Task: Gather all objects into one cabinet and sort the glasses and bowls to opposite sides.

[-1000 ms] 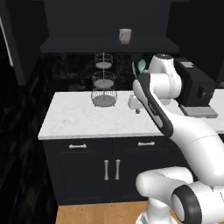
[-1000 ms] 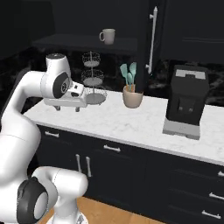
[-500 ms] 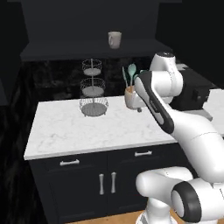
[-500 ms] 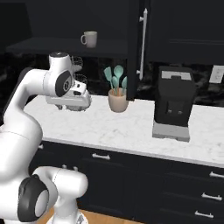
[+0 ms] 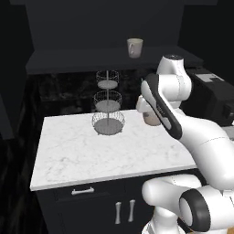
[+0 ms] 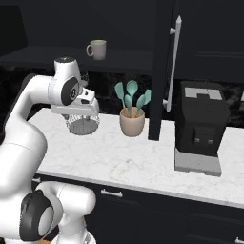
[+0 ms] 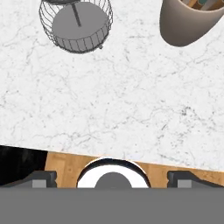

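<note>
Above the marble counter (image 7: 109, 109) the gripper (image 7: 112, 179) hangs with its jaws spread wide, pinching nothing. A pale cup (image 5: 135, 47) stands on the dark shelf (image 5: 82, 59), above the wire stand (image 5: 108, 107).

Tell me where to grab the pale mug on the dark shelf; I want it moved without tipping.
Probably best to take the mug by its plain round wall, coming in level from the open front of the shelf. It stands upright, handle out to the left in the right base view, so stay off that side.
</note>
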Available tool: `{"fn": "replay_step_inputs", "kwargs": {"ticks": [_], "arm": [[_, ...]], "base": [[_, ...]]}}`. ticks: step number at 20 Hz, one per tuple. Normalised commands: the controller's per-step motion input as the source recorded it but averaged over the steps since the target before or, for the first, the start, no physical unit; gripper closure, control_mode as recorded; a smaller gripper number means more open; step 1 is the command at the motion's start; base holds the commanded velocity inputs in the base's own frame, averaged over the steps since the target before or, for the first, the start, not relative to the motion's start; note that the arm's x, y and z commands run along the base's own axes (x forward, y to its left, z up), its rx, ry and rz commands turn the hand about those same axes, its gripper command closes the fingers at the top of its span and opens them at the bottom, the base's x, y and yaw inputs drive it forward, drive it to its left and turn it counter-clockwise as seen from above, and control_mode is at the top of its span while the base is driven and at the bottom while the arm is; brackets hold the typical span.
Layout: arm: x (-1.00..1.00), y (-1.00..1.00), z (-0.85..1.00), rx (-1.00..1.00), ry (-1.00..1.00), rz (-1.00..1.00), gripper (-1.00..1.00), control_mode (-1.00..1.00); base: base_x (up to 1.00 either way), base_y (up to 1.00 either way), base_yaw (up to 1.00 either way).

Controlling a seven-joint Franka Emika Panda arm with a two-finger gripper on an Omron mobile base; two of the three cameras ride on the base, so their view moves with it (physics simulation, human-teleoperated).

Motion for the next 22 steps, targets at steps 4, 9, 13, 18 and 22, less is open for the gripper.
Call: {"fn": "replay_step_inputs", "kwargs": {"ticks": [4, 9, 13, 18, 22], "arm": [[0.0, 0.0, 0.0, 0.0, 0.0, 0.0, -1.0, 1.0], [0.0, 0.0, 0.0, 0.0, 0.0, 0.0, -1.0, 1.0], [0.0, 0.0, 0.0, 0.0, 0.0, 0.0, -1.0, 1.0], [0.0, 0.0, 0.0, 0.0, 0.0, 0.0, -1.0, 1.0], [-0.12, 0.0, 0.55, 0.02, -0.42, 0.0, -1.0, -1.0]], "base": [[0.45, 0.14, 0.0], [0.34, 0.09, 0.0], [0.03, 0.01, 0.0], [-0.05, 0.0, 0.0], [0.0, 0.0, 0.0]]}}
